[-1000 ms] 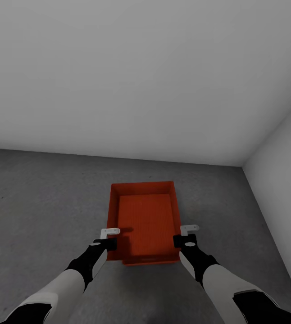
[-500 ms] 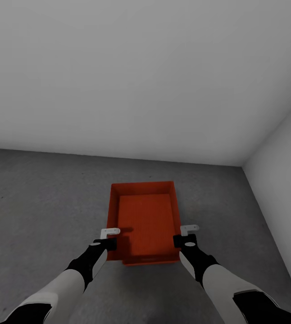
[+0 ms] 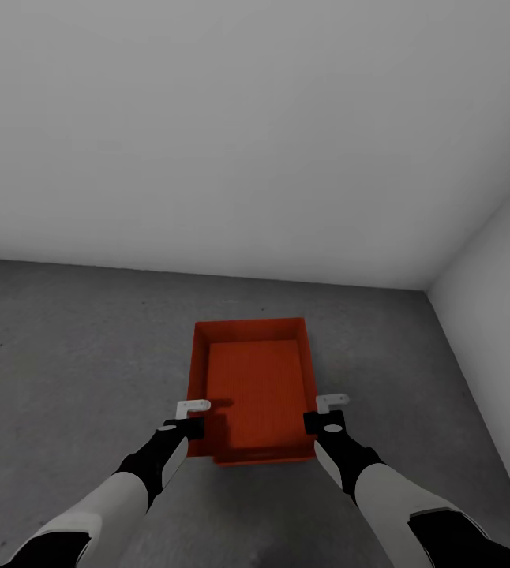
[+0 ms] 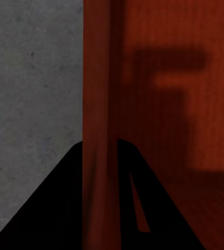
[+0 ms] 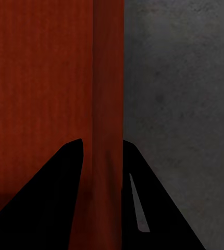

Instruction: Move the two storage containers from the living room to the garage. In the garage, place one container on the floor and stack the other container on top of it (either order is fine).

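A red-orange storage container [image 3: 255,386] lies open side up over the dark grey concrete floor [image 3: 73,355] of the garage, near the right-hand corner. A second red-orange edge [image 3: 263,459] peeks out under its near wall, seemingly part of the same container. My left gripper [image 3: 192,422] is shut on the container's left wall [image 4: 97,104], one black finger on each side. On the opposite wall [image 5: 108,94] my right gripper [image 3: 324,418] is shut the same way. I cannot tell whether the container is resting or held slightly up.
A plain pale grey wall [image 3: 231,134] rises straight ahead and another [image 3: 500,268] closes in on the right, meeting in a corner. Bare concrete stretches to the left of the container.
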### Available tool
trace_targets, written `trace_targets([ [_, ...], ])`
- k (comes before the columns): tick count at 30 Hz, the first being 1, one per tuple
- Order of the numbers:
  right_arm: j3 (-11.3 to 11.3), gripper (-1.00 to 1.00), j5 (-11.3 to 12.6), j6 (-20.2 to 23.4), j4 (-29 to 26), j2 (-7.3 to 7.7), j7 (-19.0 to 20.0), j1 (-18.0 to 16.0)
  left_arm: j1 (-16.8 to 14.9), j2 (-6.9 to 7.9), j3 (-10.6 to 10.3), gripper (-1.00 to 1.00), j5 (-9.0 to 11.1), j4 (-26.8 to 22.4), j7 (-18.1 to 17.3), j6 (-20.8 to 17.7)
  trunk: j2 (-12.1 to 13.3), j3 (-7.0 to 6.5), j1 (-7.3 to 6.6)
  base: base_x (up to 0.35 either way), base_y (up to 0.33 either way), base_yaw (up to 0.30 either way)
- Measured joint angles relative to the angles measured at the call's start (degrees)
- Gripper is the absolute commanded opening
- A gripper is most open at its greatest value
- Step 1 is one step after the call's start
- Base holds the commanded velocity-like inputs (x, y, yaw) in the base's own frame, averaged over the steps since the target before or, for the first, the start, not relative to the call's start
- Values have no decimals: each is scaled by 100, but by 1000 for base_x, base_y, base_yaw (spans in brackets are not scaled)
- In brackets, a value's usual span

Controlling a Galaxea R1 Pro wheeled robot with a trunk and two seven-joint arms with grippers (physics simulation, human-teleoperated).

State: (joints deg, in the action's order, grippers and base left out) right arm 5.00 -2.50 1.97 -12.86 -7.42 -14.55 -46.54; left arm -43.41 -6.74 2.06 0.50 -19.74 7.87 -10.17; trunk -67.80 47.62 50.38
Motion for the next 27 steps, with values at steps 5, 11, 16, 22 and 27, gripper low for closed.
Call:
trace_targets([
  [5, 1, -100, 0, -9, 0, 1, 0, 0, 0, -1, 0, -100, -1, 0, 0, 9, -201, 90, 110, 0, 0, 0],
  [11, 1, -100, 1, -20, 0, 2, 0, 0, 0, -2, 1, -100, -7, -4, 0, 17, -363, 162, 198, 0, 0, 0],
  [16, 4, -100, 2, -34, 0, 3, 0, 0, 0, -3, 1, -100, -8, -3, 0, 33, -363, 162, 198, 0, 0, 0],
  [22, 5, -100, 1, -33, 0, 4, 0, 0, 0, -3, 0, -100, -4, 1, 1, 38, -602, 270, 330, 0, 0, 0],
  [27, 4, -100, 1, -28, 0, 3, 0, 0, 0, -3, 1, -100, -4, 1, 0, 31, -802, 359, 439, 0, 0, 0],
])
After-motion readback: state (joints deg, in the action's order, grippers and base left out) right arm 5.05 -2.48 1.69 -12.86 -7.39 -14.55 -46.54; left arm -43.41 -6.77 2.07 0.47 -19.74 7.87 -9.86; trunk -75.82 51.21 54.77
